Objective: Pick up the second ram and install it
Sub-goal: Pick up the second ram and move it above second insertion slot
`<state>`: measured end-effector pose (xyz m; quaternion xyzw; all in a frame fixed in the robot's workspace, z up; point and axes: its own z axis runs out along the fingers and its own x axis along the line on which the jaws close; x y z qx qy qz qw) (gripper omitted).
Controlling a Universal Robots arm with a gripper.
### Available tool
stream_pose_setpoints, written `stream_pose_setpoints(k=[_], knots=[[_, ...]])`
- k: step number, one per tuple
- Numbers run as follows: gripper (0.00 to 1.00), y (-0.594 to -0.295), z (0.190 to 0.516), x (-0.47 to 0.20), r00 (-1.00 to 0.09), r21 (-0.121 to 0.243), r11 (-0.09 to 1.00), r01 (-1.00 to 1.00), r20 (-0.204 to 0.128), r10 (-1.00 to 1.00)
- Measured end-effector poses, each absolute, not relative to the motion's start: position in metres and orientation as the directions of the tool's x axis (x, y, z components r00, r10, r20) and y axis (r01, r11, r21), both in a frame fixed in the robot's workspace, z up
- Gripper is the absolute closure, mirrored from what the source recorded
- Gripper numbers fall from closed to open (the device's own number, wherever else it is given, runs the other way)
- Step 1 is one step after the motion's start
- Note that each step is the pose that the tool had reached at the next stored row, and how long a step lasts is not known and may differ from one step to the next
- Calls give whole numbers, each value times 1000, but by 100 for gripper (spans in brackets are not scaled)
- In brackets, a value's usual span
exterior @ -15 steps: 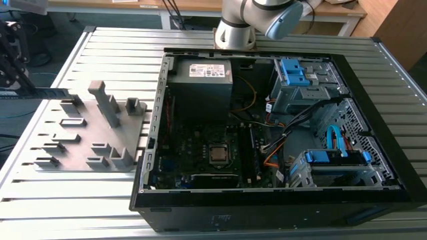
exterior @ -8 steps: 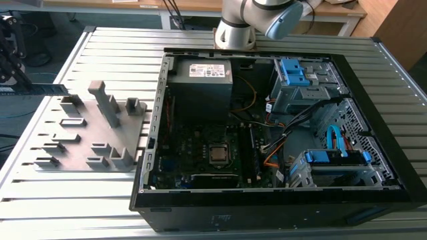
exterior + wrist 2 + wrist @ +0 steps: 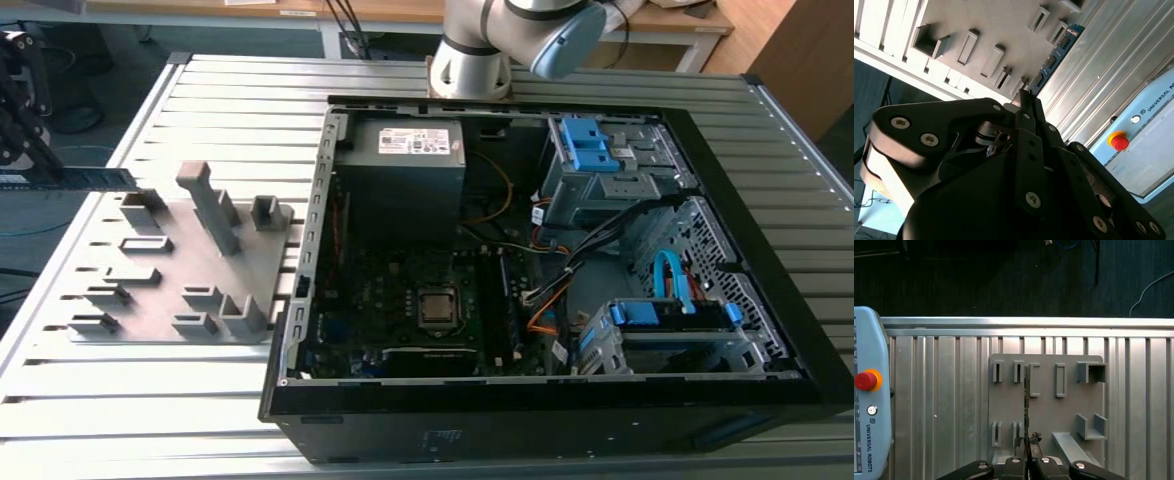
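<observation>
A black robot hand (image 3: pixel 30 168) at the exterior view's left hangs over a ribbed silver metal worktop (image 3: pixel 174 400). It is pinching one end of the second ram (image 3: pixel 94 180), a long, thin, dark blue-green memory stick. In both wrist views the fingers are pressed together on the stick (image 3: pixel 1056 52), which juts straight out from the hand (image 3: pixel 1024 100). Seen edge-on in the first wrist view, the stick (image 3: pixel 1026 400) runs above a flat grey plastic holder plate (image 3: pixel 1046 412) with small upright slot blocks. It appears lifted clear of them.

To the exterior view's right lies an open black computer case (image 3: pixel 561 410), well apart from the stick, its dark green motherboard (image 3: pixel 387 290) exposed.

The pick-up looks done and the install not yet done. Installing would call for carrying the stick across to the case, lining its long edge up with a free memory slot, and pressing it squarely down
</observation>
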<state>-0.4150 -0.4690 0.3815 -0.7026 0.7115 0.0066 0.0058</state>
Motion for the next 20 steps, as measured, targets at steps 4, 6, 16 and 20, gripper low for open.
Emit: stream_pose_setpoints(k=[4, 6, 16, 20], knots=[[86, -469, 381, -408, -13, 1, 13, -1000, -18, -1000], [86, -469, 381, -404, -13, 1, 13, -1000, -18, -1000], [86, -469, 381, -383, -13, 1, 13, -1000, -18, -1000], [86, -469, 381, -375, -13, 1, 13, -1000, -18, -1000]])
